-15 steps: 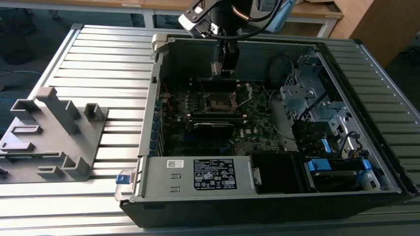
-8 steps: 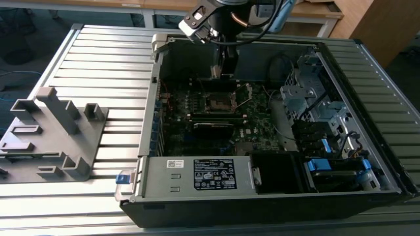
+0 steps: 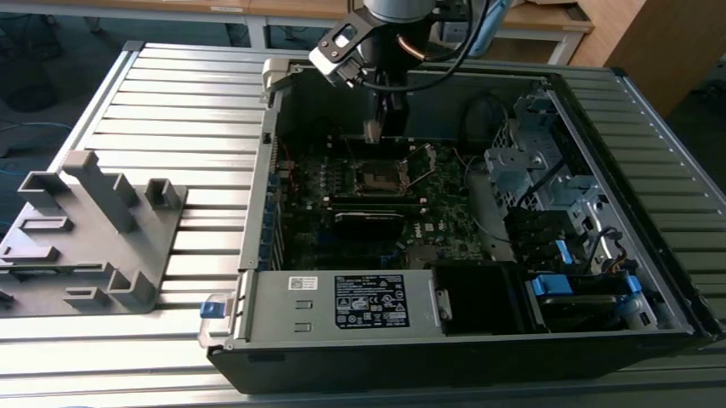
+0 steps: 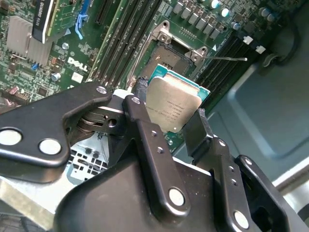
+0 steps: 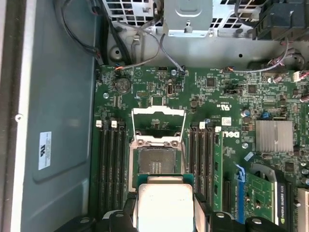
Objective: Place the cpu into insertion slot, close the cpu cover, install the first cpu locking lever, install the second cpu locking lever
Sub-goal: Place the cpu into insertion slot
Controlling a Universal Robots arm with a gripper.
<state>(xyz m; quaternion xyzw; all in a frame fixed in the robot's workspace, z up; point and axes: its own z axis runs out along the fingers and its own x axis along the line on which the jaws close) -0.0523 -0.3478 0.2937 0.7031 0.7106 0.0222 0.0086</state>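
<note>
End effector [image 4: 169, 115] clamped on one cpu [image 4: 174, 100] | near one insertion slot [image 5: 155, 164] | one cpu cover [image 5: 158, 110] raised

Robotics lab bench, by look of it. Slotted aluminium table [image 3: 170, 110] carries open computer case [image 3: 454, 365], with motherboard [image 3: 375, 212], drive cage [image 3: 533, 161] and wiring bare. Grey plastic fixture [image 3: 91, 229] at 9 o'clock in exterior view. Robot arm [image 3: 392, 34] hangs in at 12 o'clock — gripper [image 4: 170, 107] clamped on cpu [image 4: 176, 96]. Beyond table: wooden desks [image 3: 272, 8] at 11 o'clock, wooden cabinet [image 3: 658, 42] at 1 o'clock, blue cable [image 3: 29, 127] on floor at 10 o'clock.
</note>
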